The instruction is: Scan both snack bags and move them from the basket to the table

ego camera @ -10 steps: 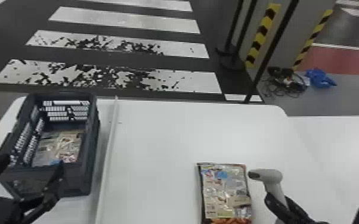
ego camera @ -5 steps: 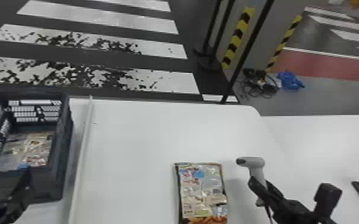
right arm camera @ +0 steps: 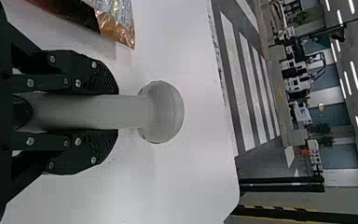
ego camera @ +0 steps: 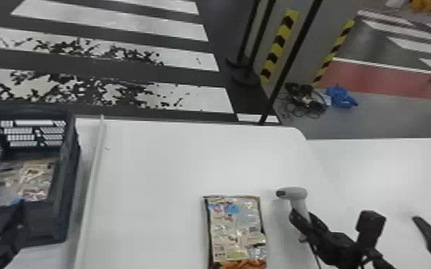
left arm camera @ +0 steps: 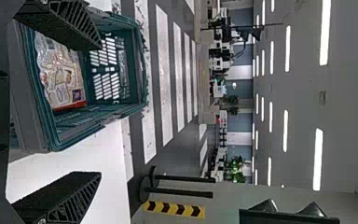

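Floor (ego camera: 154, 73) dark, white stripes (ego camera: 207, 98), the nearer ones flecked black. Black posts (ego camera: 249, 32) stand beside grey wall (ego camera: 313, 43) with yellow-black tape (ego camera: 279, 43). Cables (ego camera: 304, 102) heaped on grey floor, blue bundle (ego camera: 342, 97) just beside; red strip (ego camera: 376, 80) behind. Wrist views: grey ceiling (left arm camera: 298, 70), rows of lit white lights (left arm camera: 325, 32), far wall (left arm camera: 240, 86) in blue and white, green plants (left arm camera: 235, 165).

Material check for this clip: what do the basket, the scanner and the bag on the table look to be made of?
Basket: probably rigid moulded plastic, given its slotted walls.
Scanner: likely hard plastic, smooth, matte grey.
Bag: thin glossy film, crinkled with bright glints; possibly foil-lined.
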`<act>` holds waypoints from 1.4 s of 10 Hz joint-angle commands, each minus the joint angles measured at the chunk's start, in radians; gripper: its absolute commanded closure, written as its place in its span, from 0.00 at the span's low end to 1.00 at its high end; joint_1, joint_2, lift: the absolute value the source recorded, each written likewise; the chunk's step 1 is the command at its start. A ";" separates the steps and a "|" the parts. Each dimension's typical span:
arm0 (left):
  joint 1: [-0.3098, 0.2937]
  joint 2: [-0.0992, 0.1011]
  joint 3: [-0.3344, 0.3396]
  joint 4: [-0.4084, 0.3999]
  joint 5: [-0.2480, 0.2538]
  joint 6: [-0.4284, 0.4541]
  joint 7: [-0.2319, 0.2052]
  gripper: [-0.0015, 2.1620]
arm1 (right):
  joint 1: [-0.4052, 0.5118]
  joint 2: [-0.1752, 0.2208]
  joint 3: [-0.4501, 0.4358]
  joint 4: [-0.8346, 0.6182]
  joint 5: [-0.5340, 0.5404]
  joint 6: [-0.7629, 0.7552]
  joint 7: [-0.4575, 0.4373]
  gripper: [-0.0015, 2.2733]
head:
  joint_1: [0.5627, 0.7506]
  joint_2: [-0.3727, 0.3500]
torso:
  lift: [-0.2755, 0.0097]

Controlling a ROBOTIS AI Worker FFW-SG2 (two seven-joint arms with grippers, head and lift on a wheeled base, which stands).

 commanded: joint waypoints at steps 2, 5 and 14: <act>-0.002 -0.003 0.001 0.003 0.000 0.000 0.000 0.01 | -0.013 -0.007 0.015 0.027 0.011 -0.014 -0.007 0.87 | 0.70 0.10 | 0.62; -0.012 -0.006 0.000 0.009 0.000 0.003 0.000 0.01 | 0.007 -0.007 0.017 0.006 0.006 -0.011 -0.007 0.08 | 0.70 0.11 | 0.62; -0.015 -0.010 -0.005 0.017 0.002 0.003 0.005 0.01 | 0.291 0.052 0.040 -0.318 -0.261 0.106 -0.020 0.03 | 0.70 0.16 | 0.62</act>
